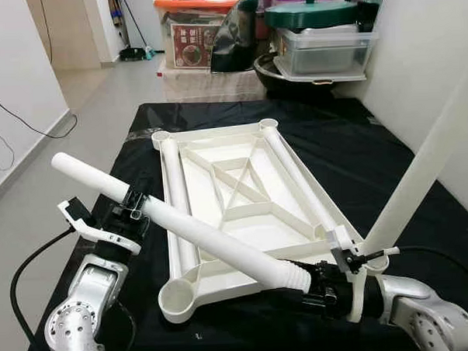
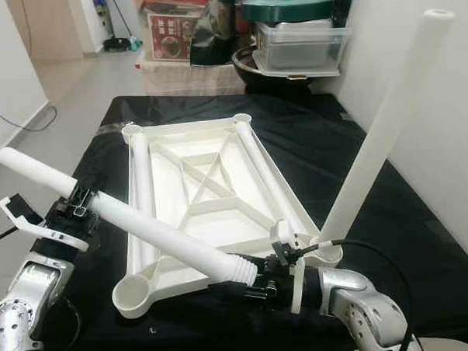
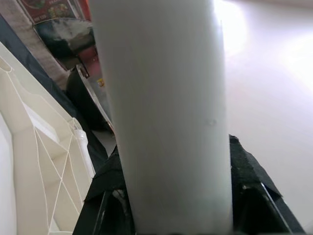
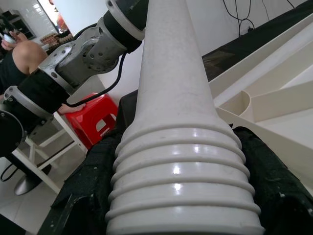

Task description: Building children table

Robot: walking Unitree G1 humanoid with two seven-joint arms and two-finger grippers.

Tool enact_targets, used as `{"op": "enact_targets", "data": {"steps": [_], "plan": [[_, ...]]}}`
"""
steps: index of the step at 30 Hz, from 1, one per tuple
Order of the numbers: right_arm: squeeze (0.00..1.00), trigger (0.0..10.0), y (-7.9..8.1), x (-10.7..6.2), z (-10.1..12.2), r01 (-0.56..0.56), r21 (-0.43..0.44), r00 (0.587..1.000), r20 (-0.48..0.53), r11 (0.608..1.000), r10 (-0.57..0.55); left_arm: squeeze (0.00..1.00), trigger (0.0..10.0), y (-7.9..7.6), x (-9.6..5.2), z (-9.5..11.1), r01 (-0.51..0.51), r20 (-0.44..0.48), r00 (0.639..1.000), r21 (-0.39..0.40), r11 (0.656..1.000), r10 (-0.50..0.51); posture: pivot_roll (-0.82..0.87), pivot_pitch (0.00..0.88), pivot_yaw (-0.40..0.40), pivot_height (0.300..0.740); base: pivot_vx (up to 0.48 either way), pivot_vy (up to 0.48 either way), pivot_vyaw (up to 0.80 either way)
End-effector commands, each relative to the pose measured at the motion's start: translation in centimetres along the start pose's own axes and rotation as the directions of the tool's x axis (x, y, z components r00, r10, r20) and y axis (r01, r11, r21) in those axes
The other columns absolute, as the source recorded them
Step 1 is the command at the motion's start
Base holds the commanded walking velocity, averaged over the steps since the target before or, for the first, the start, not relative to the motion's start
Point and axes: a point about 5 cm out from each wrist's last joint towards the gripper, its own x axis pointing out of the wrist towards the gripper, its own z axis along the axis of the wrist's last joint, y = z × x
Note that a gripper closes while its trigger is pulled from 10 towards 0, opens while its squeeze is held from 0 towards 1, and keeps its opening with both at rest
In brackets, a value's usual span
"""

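Right jaws [image 1: 320,284]: pressed onto the threaded end of a white table leg [image 1: 197,227], ribs visible between the black pads in the right wrist view.

Left jaws [image 1: 134,203]: clamped around the same leg further up its smooth shaft, near the plain end. Leg held by both arms, slanting across the near corner of the tabletop [image 1: 243,214].

Tabletop: white plastic, lying underside up on the bench [image 1: 358,162], which is draped in black cloth. Ribbed frame, round sockets at the corners. Near-left socket [image 1: 177,298] open and empty. Two more legs lie loose inside the frame along its long sides.

Second leg [image 2: 380,130]: standing up at a lean from the near-right corner, just beside the right wrist. Whether it is fully screwed home cannot be told.

Beyond the bench: storage boxes [image 1: 322,51], a green pot lid [image 1: 311,13], a cable on the floor. A person and a red stool show in the right wrist view.

Risks, as judged:
- The right jaws cover the thread; that end cannot enter a socket until the hold shifts, and a regrip could let the leg drop.
- Two arms on one rigid leg: unmatched motion could twist it out of a grip or strain the wrists.
- The right arm may knock the leaning leg over.
- Pushing on a socket may slide the tabletop on the cloth.
- Crooked entry could cross the thread.
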Motion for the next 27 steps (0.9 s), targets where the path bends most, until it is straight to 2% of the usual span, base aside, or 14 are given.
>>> {"op": "enact_targets", "data": {"steps": [1,2,5,6,9,11,14,16,18,20,22,23,26,27], "plan": [[0.0,0.0,-0.1,0.2,0.2,0.01,-0.016,1.0,-0.005,1.0,-0.01,0.0,0.0,-0.3,0.1,-0.6,0.022,-0.037,0.999,0.009,1.0,-0.022,-0.08,0.0,-0.047,0.74,0.0,0.0,0.0],[0.87,10.0,-0.9,0.1,-0.3,0.087,-0.014,0.995,-0.053,0.996,-0.088,0.0,0.0,-0.4,0.1,-0.7,0.028,-0.042,0.999,0.0,1.0,-0.028,-0.08,0.0,-0.046,0.74,0.0,0.0,0.0],[0.87,10.0,-0.9,0.1,-0.3,0.087,-0.014,0.995,-0.053,0.996,-0.088,0.0,0.0,-0.4,0.1,-0.7,0.028,-0.042,0.999,0.0,1.0,-0.028,-0.08,0.0,-0.046,0.74,0.0,0.0,0.0],[1.0,10.0,-1.1,0.0,-0.6,0.115,-0.002,0.991,-0.071,0.993,-0.115,0.0,0.0,-0.5,0.1,-0.8,0.031,-0.044,0.999,-0.003,1.0,-0.031,-0.09,0.0,-0.044,0.74,0.0,0.0,0.0],[1.0,10.0,-1.2,-0.3,-0.8,0.131,0.004,0.988,-0.082,0.991,-0.131,0.0,0.0,-0.5,0.1,-0.7,0.034,-0.047,0.998,-0.006,0.999,-0.034,-0.09,0.0,-0.044,0.74,0.0,0.0,0.0],[1.0,10.0,-1.6,-1.9,-0.6,0.168,0.01,0.983,-0.077,0.986,-0.167,0.0,0.0,-0.4,0.1,-0.7,0.033,-0.056,0.998,-0.003,0.999,-0.033,-0.09,0.0,-0.043,0.74,0.0,0.0,0.0],[1.0,10.0,-1.7,-2.1,-0.6,0.173,0.009,0.982,-0.076,0.985,-0.172,0.0,0.0,-0.4,0.1,-0.7,0.032,-0.057,0.998,-0.003,0.999,-0.032,-0.09,0.0,-0.043,0.74,0.0,0.0,0.0],[1.0,10.0,-1.9,-2.7,0.4,0.188,-0.019,0.98,-0.064,0.982,-0.189,0.0,0.0,-0.4,0.1,-1.2,0.029,-0.08,0.996,0.005,1.0,-0.029,-0.1,0.0,-0.037,0.74,0.0,0.0,0.0],[1.0,10.0,-1.9,-2.7,0.4,0.188,-0.019,0.98,-0.064,0.982,-0.189,0.0,0.0,-0.4,0.1,-1.2,0.029,-0.08,0.996,0.005,1.0,-0.029,-0.1,0.0,-0.037,0.74,0.0,0.0,0.0],[1.0,10.0,-1.8,-2.3,2.6,0.157,-0.049,0.987,-0.026,0.986,-0.159,0.0,0.0,-0.4,0.3,-1.8,0.033,-0.108,0.994,0.007,0.999,-0.032,-0.1,0.0,-0.032,0.74,0.0,0.0,0.0],[1.0,10.0,-1.8,-2.3,2.6,0.157,-0.049,0.987,-0.026,0.986,-0.159,0.0,0.0,-0.4,0.3,-1.8,0.033,-0.108,0.994,0.007,0.999,-0.032,-0.1,0.0,-0.032,0.74,0.0,0.0,0.0],[1.0,10.0,-1.5,-1.8,3.7,0.118,-0.055,0.993,-0.014,0.992,-0.118,0.0,0.0,-0.5,0.4,-2.2,0.039,-0.129,0.991,0.013,0.999,-0.037,-0.1,0.0,-0.035,0.74,0.0,0.0,0.0],[1.0,10.0,-1.5,-1.8,3.7,0.118,-0.055,0.993,-0.014,0.992,-0.118,0.0,0.0,-0.5,0.4,-2.2,0.039,-0.129,0.991,0.013,0.999,-0.037,-0.1,0.0,-0.035,0.74,0.0,0.0,0.0],[1.0,10.0,-1.1,-1.0,4.6,0.058,-0.093,0.997,-0.045,0.994,-0.062,0.0,0.0,-0.6,0.4,-2.5,0.043,-0.144,0.989,0.018,0.999,-0.04,-0.09,0.0,-0.043,0.74,0.0,0.0,0.0]]}}
